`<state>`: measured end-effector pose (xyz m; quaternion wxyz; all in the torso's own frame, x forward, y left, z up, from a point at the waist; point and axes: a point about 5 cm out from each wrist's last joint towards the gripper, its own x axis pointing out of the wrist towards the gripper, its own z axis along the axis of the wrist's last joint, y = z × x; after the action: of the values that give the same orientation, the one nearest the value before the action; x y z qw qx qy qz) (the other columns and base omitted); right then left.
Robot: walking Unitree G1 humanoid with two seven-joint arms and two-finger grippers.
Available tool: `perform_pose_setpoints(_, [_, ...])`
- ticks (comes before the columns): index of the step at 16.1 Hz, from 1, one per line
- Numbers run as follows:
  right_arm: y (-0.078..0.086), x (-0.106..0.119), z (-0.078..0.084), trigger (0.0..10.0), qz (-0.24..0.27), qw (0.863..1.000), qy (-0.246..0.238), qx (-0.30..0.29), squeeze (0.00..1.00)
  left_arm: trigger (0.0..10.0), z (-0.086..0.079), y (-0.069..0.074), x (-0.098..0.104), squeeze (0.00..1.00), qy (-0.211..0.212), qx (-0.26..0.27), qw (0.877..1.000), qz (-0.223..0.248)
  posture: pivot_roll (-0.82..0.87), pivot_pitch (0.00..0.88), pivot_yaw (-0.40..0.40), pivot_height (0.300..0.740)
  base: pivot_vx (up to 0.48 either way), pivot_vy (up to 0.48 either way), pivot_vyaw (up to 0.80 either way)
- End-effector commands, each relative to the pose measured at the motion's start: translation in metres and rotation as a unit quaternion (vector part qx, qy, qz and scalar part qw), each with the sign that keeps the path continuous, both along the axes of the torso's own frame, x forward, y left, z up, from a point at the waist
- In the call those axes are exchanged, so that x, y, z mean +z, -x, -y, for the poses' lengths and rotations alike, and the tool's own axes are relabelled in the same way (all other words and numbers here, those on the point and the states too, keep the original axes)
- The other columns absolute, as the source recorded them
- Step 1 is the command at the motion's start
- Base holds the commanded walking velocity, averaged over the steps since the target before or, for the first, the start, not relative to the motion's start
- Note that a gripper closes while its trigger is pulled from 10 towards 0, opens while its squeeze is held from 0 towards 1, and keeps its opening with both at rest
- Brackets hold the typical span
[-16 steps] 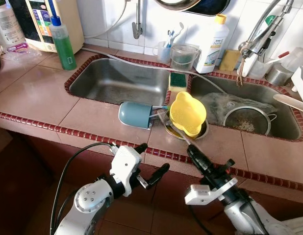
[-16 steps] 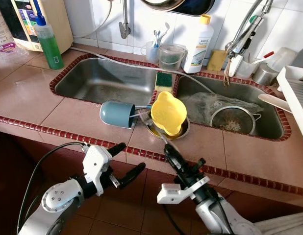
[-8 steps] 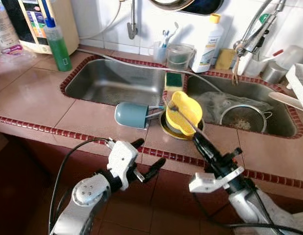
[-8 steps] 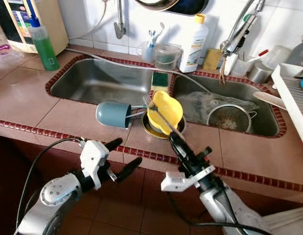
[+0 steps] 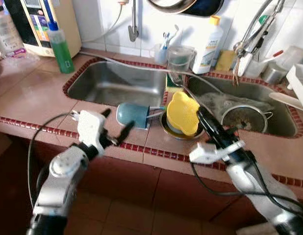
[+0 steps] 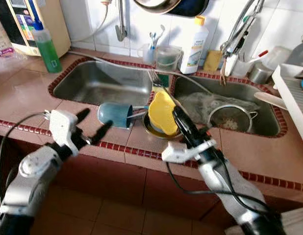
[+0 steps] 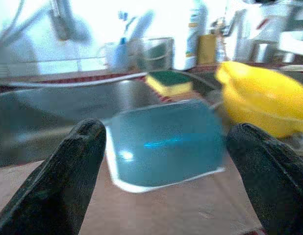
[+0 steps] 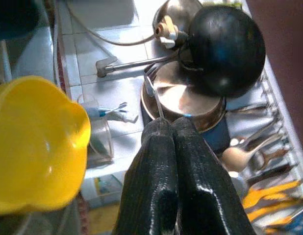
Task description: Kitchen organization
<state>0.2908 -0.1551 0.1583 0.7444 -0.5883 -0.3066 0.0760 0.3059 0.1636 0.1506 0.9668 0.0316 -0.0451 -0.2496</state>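
The blue cup (image 5: 133, 115) is lying on its side on the tiled counter (image 5: 38, 100) beside the yellow bowl (image 5: 183, 113); the left gripper (image 5: 116, 128) is gaping wide before it, while the right gripper (image 6: 177, 113) is pinching a fork (image 6: 161, 85)

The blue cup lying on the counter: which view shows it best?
The left wrist view: the blue cup lies on its side between the open left gripper fingers, though blurred. Both eye views show it smaller, beside the yellow bowl, ahead of that gripper.

Left gripper (image 5: 113, 128) raised, jaws apart — right gripper (image 6: 177, 113) clamped tight.
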Motion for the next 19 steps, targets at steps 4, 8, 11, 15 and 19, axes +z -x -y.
perform_pose_setpoints(4, [-0.022,0.020,-0.006,10.0,-0.041,0.991,-0.129,0.005,0.00,10.0,-0.020,-0.018,0.013,0.00,-0.005,0.078,0.997,0.024,-0.12,0.000,-0.021,0.740,0.000,0.000,0.00])
perform_pose_setpoints(8, [-0.040,0.036,-0.018,10.0,-0.088,0.964,-0.249,0.020,0.00,10.0,-0.010,-0.026,0.022,0.00,0.036,0.090,0.995,0.030,-0.10,0.000,-0.032,0.740,0.000,0.000,0.00])
perform_pose_setpoints(11, [-0.054,0.052,-0.025,10.0,-0.120,0.920,-0.372,0.035,0.00,10.0,-0.004,-0.038,0.029,0.00,0.046,0.125,0.991,0.029,-0.10,0.000,-0.037,0.740,0.000,0.000,0.00])
perform_pose_setpoints(15, [-0.069,0.067,-0.036,10.0,-0.166,0.866,-0.468,0.067,0.00,10.0,0.006,-0.048,0.045,0.00,0.051,0.136,0.988,0.055,-0.08,0.000,-0.044,0.740,0.000,0.000,0.00])
perform_pose_setpoints(19, [-0.072,0.066,-0.042,10.0,-0.187,0.835,-0.511,0.077,0.00,10.0,0.010,-0.052,0.048,0.00,0.084,0.141,0.986,0.041,-0.07,0.000,-0.042,0.740,0.000,0.000,0.00])
